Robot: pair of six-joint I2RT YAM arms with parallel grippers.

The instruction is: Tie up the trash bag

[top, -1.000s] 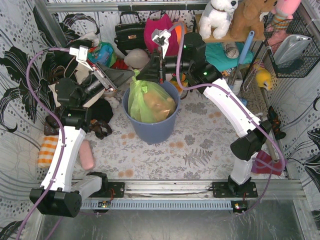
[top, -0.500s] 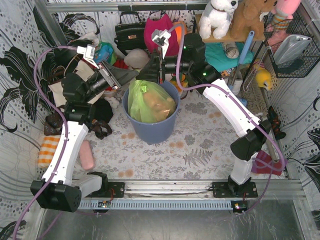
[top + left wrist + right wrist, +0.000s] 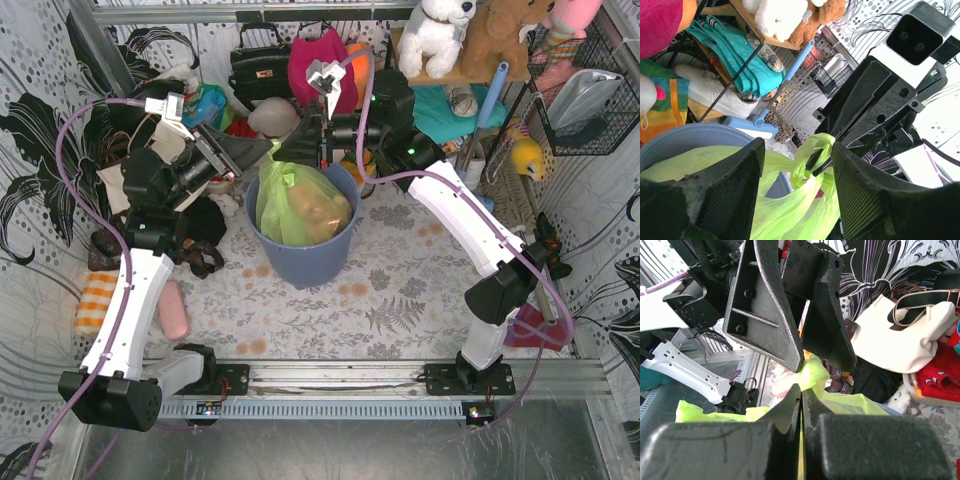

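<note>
1. Left fingers [image 3: 732, 195]: spread wide and released, with nothing gripped between them. The gap faces the ear [image 3: 812, 145] at the top of the bag, which stands just past the tips. Whether the film brushes either tip cannot be told.

2. Right fingers [image 3: 786, 412]: clenched flat against each other, the tips meeting. They are grasping a pinch of light-green film at the tips, and a thin green sliver shows along the seam between them. From the left wrist, these dark tips sit in the fold of the ear, opposite the left fingers and close to them.

3. Trash bag [image 3: 300, 205]: thin, see-through light-green plastic with orange-tan paper [image 3: 322, 208] showing through. The body hangs below both pairs of fingers, and the ear rises up to the right pair. The bag sits inside the bin, its film slack and creased under the left fingers.

4. Bin [image 3: 300, 262]: round, blue-grey and upright, directly beneath the two pairs of fingers. It stands on the patterned counter [image 3: 400, 290].
</note>
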